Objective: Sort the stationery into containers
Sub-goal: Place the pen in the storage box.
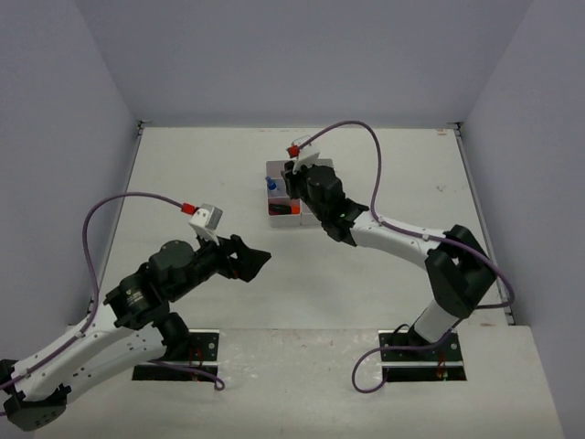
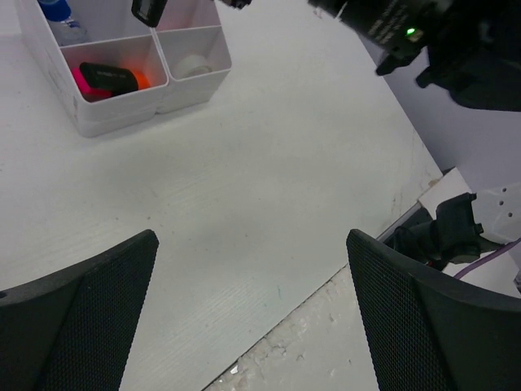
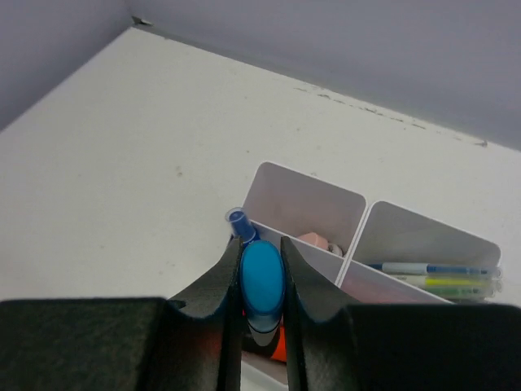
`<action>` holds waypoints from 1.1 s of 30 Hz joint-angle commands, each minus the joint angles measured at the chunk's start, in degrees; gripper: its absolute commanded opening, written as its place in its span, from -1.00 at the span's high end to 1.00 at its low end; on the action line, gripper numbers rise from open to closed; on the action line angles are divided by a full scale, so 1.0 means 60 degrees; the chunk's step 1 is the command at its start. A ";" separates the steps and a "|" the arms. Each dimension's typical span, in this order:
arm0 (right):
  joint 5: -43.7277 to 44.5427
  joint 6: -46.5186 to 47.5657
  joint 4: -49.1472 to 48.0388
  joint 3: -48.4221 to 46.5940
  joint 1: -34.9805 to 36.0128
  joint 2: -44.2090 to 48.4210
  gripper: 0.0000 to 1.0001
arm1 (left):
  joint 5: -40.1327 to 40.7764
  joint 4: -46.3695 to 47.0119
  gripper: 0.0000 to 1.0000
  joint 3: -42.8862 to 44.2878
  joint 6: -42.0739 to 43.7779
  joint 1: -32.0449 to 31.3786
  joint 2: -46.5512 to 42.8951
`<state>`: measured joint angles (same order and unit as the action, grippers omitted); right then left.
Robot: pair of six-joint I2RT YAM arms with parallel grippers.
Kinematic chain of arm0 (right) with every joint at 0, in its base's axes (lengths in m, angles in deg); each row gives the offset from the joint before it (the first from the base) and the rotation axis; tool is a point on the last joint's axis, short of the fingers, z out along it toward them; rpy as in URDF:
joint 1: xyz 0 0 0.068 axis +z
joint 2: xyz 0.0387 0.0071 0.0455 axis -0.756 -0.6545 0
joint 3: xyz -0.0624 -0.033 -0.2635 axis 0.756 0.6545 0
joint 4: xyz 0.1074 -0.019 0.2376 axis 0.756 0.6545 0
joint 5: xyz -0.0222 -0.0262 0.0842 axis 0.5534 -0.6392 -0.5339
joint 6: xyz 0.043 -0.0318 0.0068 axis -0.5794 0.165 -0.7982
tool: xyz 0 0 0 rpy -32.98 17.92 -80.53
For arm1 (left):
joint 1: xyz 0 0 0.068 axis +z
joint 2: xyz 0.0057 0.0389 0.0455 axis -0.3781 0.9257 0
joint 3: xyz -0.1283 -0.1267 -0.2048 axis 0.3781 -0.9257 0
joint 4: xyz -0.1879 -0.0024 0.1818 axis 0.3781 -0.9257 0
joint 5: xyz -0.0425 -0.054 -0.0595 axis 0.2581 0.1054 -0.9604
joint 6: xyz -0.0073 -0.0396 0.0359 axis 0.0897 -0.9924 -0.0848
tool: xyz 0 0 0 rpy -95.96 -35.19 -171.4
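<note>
The white six-compartment organiser tray (image 1: 274, 170) stands at the table's far middle. My right gripper (image 1: 305, 188) hovers over it, shut on a black highlighter with a blue end (image 3: 261, 285), held above a near-left compartment. In the right wrist view the tray (image 3: 309, 176) holds a blue-capped glue pen (image 3: 241, 222), a pink eraser (image 3: 313, 241) and thin pens (image 3: 431, 277). My left gripper (image 1: 257, 260) is open and empty over bare table, nearer than the tray. In its view (image 2: 251, 244) the tray (image 2: 122, 112) shows highlighters with pink and orange ends (image 2: 110, 79) and a tape ring (image 2: 194, 65).
Grey walls close the table at the left, back and right. A rougher white board (image 2: 326, 342) borders the table's near edge. The right arm's base and purple cable (image 2: 456, 236) lie to the right of my left gripper.
</note>
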<state>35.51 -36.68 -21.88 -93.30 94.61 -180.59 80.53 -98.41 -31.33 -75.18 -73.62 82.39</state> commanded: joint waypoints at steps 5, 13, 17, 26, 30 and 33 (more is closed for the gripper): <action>0.0780 0.2097 -0.2114 0.0041 0.0049 -0.1298 1.00 | 0.1113 -0.2168 -1.00 0.1258 0.0739 0.0012 -0.1132; 0.0713 0.2083 -0.1767 -0.0130 0.0093 -0.1834 1.00 | 0.1597 -0.2617 -1.00 0.1441 0.0942 0.0025 -0.1315; 0.0355 0.1622 -0.1705 0.0340 0.0138 -0.1407 1.00 | 0.1642 -0.2543 -1.00 0.1397 0.0958 0.0026 -0.1344; 0.0617 0.1710 -0.2294 0.0955 0.0385 -0.0675 1.00 | 0.1498 -0.2269 -1.00 0.1163 0.1059 0.0025 -0.1168; 0.0636 0.1725 -0.2016 0.0841 0.0421 -0.0699 1.00 | 0.1482 -0.2223 -1.00 0.1095 0.1059 0.0026 -0.1227; 0.0677 0.1680 -0.1671 0.0733 0.0429 -0.0850 1.00 | 0.1482 -0.2223 -1.00 0.1104 0.1059 0.0026 -0.1345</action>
<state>38.10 -25.69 -32.84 -87.80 97.01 -187.01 89.26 -113.15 -24.27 -71.00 -73.62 74.87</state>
